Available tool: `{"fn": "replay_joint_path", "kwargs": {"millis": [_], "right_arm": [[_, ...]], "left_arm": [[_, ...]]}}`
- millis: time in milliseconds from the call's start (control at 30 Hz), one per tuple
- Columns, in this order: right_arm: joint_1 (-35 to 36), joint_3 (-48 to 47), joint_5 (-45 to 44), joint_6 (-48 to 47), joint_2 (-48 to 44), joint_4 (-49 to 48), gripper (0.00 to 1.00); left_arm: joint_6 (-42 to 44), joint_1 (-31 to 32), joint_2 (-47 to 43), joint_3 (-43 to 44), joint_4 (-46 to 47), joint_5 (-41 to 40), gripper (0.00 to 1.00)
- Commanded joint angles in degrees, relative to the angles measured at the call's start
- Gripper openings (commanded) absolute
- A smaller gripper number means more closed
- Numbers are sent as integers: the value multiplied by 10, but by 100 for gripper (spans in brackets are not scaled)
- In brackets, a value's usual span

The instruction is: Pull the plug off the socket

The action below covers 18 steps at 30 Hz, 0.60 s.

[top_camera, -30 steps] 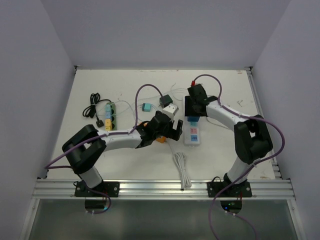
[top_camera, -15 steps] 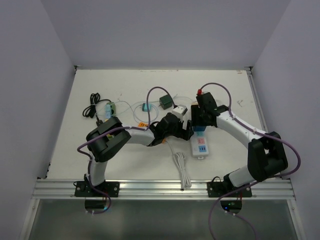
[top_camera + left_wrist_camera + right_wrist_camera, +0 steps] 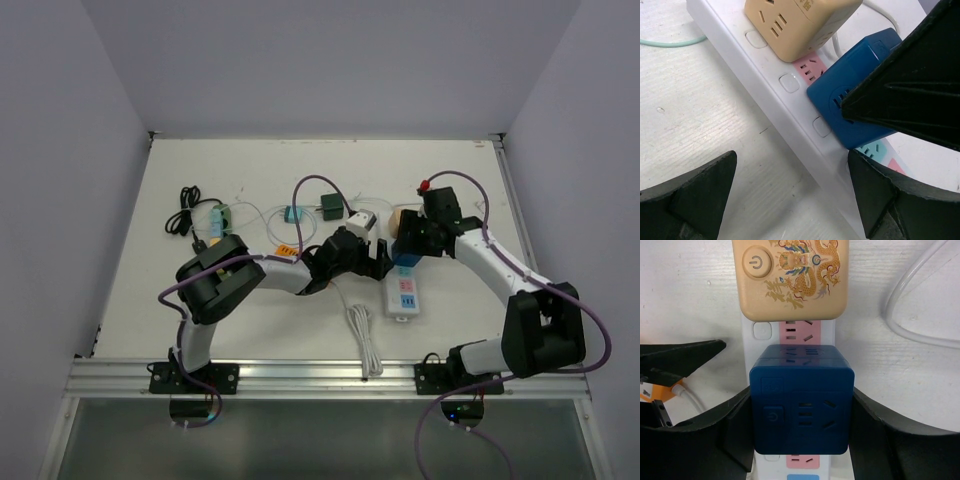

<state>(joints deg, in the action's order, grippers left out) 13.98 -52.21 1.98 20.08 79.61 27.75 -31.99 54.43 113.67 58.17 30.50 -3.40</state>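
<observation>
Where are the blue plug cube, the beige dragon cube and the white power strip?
blue plug cube (image 3: pixel 801 400): right wrist view, middle of its top face.
beige dragon cube (image 3: pixel 790 277): right wrist view, its printed top face.
white power strip (image 3: pixel 771 61): left wrist view, bare top between two buttons.

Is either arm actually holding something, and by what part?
The right tool grips the blue plug cube by its two opposite sides. The left tool stands open, holding nothing.

Power strip (image 3: pixel 760 331) btm end off-frame
</observation>
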Motion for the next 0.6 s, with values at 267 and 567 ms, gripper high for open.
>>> {"fn": "replay_joint_path", "kwargs": {"millis": [267,567], "right_arm": [[-49,-2,120,40,-57,-74,0],[-91,-3,185,60,-58,-88,0]], "left_arm": [[-8,5,28,-31,-5,-29,93],[-7,5,31,-50,-10,-36,93]]}}
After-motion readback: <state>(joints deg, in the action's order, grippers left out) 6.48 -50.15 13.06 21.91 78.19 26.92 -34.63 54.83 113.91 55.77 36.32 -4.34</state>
